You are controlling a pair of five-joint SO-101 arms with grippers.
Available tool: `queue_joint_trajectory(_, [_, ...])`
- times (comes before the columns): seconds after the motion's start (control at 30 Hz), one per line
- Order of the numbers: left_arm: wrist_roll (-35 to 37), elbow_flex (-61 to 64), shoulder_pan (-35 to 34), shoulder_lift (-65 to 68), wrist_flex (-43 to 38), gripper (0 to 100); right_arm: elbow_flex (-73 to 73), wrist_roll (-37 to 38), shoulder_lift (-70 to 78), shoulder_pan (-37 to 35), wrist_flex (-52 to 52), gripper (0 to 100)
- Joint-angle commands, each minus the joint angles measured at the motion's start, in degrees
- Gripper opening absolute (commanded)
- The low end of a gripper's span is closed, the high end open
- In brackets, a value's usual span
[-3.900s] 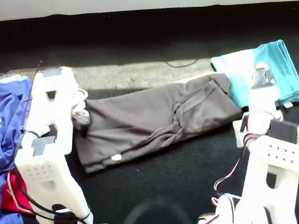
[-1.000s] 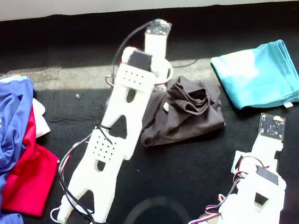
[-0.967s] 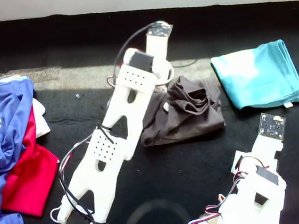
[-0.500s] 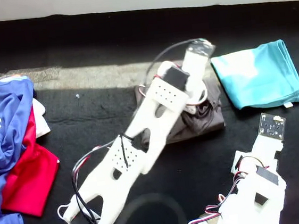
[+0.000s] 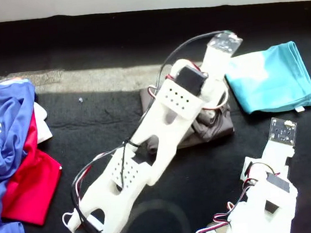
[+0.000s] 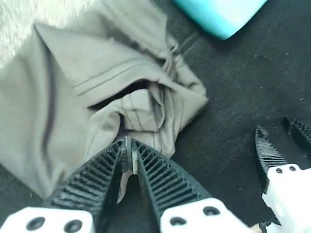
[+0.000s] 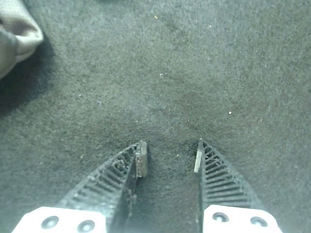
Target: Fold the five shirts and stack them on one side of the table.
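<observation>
Where the high view looks down, the grey shirt (image 5: 219, 125) lies bunched in a creased lump at centre under the left arm (image 5: 166, 115), with a folded turquoise shirt (image 5: 271, 79) at upper right and a blue shirt (image 5: 3, 127) and a red shirt (image 5: 26, 183) heaped at the left edge. From the left wrist, the left gripper (image 6: 129, 154) is clenched on a rumpled grey fold at lower centre. From the right wrist, the right gripper (image 7: 168, 158) rests part-open on the black table (image 7: 218, 73).

White arms (image 5: 148, 150), blk ribbed grippers (image 6: 128, 148) (red/blk wires (image 5: 79, 180))
</observation>
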Motion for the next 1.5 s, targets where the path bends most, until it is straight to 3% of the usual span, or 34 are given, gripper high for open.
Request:
queue_joint_trajectory(0.0, [0.2, 2.8, -2.5, 0.5, -0.9, 1, 0.4, -0.5, 0.0, 2.2, -0.7, 18.3])
queue_joint_trajectory(0.3, [0.3, 2.9, -1.2, 7.8, -2.6, 1, 0.4, -0.5, 0.0, 2.2, -0.7, 18.3])
queue_joint_trajectory(0.67, [0.1, 8.3, 12.4, -3.4, 0.3, 1, 0.4, -0.5, 0.0, 2.2, -0.8, 18.3])
queue_joint_trajectory(0.97, [0.0, 12.2, 7.1, -12.8, 0.3, 1, 0.4, -0.5, 0.0, 2.2, -0.8, 18.3])
queue_joint_trajectory(1.17, [0.2, 12.2, 2.2, -7.1, 0.2, 1, 0.4, -0.5, 0.0, 2.2, -0.8, 18.3])
queue_joint_trajectory(1.47, [0.3, 12.2, 12.6, 0.0, 0.4, 1, 0.4, -0.5, 0.0, 2.2, -0.8, 18.3])
